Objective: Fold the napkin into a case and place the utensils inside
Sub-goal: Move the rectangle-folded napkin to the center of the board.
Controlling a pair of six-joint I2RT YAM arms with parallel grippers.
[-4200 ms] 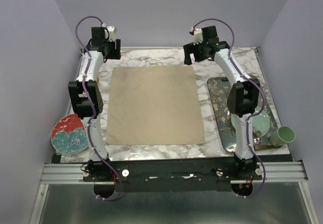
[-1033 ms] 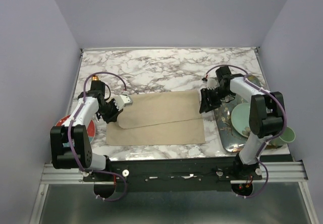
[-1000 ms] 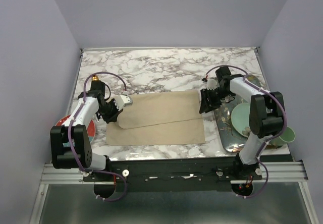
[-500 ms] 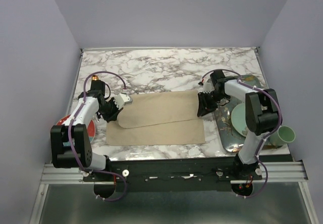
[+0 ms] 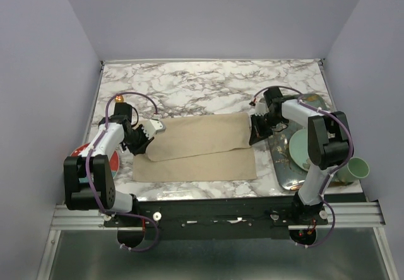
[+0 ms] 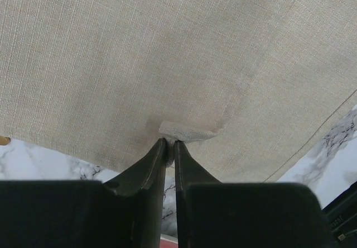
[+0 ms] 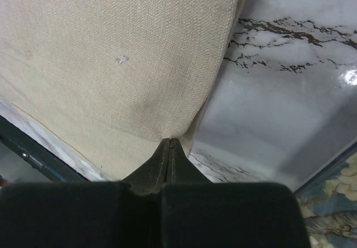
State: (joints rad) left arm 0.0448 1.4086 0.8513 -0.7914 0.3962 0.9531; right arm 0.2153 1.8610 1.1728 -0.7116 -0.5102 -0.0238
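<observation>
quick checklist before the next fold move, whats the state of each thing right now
1. Napkin folded over itself, upper layer short of the near edge: ok.
2. Upper layer lying flat, no big wrinkles: ok.
3. Right gripper shut at the fold's right corner: ok; cloth pinched: cannot tell.
4. Left gripper at the fold's left edge, jaws a slit apart; grip on cloth: cannot tell.
5. Utensils spotted for pickup: cannot tell if there are any on the tray.

The marble table (image 5: 189, 84) bears the folded napkin (image 5: 202, 147), a tray (image 5: 285, 174) and a red plate (image 5: 113, 162).
</observation>
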